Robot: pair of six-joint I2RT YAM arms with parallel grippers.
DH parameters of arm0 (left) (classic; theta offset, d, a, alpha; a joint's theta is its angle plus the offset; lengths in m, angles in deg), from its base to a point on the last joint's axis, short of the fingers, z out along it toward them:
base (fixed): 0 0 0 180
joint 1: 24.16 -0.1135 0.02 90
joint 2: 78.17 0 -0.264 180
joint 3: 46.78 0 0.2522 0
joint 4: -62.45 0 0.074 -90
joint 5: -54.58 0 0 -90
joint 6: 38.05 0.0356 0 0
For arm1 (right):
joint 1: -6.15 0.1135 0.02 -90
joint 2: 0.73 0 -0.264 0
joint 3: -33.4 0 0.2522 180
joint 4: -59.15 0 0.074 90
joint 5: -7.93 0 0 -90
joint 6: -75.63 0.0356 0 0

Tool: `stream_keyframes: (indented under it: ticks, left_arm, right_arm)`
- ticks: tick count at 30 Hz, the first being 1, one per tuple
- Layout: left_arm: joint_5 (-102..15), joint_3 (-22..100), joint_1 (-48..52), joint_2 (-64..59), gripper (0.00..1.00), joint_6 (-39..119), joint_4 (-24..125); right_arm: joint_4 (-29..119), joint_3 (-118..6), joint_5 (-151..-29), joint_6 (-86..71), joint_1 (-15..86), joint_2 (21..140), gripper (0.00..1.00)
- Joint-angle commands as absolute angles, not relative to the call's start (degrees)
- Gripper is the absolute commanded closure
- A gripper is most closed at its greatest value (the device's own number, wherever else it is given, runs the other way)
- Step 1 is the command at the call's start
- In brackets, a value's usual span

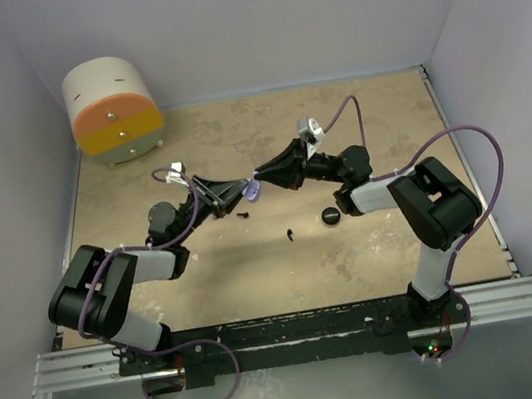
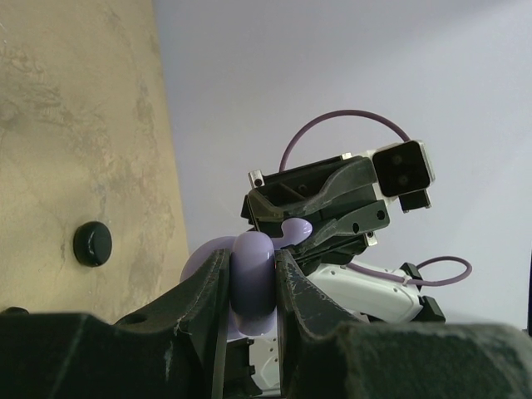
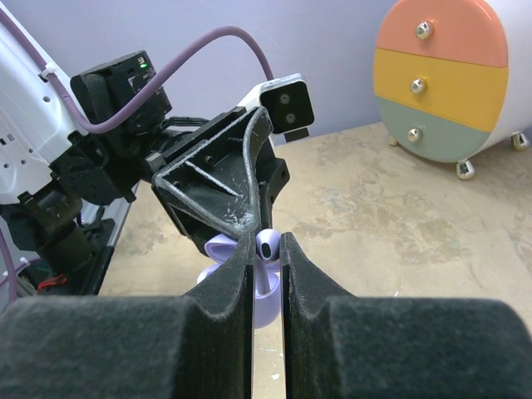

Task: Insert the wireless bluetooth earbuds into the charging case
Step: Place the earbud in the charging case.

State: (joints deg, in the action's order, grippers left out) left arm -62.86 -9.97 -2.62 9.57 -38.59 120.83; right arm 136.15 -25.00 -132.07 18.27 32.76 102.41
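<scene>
Left hand (image 2: 253,259) is clenched on the lavender charging case (image 2: 252,287), up off the counter (image 1: 396,250). Right hand (image 3: 266,243) pinches a lavender earbud (image 3: 267,248) right against it. Best bet: line the stem up with its well, ease in slowly, and release only once seated.

Left gripper (image 1: 243,195) blocks right gripper (image 1: 261,179); drawer unit (image 1: 115,110) back-left.
</scene>
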Motion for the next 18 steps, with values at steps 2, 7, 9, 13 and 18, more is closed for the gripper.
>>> stream_keyframes:
  ticks: [2, 7, 9, 13, 18]
  left_arm:
    - [-62.45, -7.71, -2.02, 10.55, 1.0, -39.85, 126.67]
    - [-62.49, -7.3, -1.75, 10.9, 1.0, -40.27, 127.18]
    - [-62.32, -7.23, -1.69, 11.03, 1.0, -40.52, 127.32]
    - [-62.27, -6.84, -1.74, 11.2, 1.0, -40.81, 127.67]
    - [-62.31, -6.65, -1.67, 11.39, 1.0, -41.14, 127.96]
  right_arm:
    - [182.15, -26.84, -132.08, 18.32, 33.12, 101.84, 1.0]
    - [182.15, -26.84, -132.34, 18.36, 33.3, 102.02, 1.0]
    - [182.15, -26.85, -132.42, 18.44, 33.46, 102.02, 1.0]
    - [182.15, -26.84, -132.68, 18.34, 33.66, 102.12, 1.0]
    - [182.15, -26.63, -132.94, 18.29, 33.83, 102.11, 1.0]
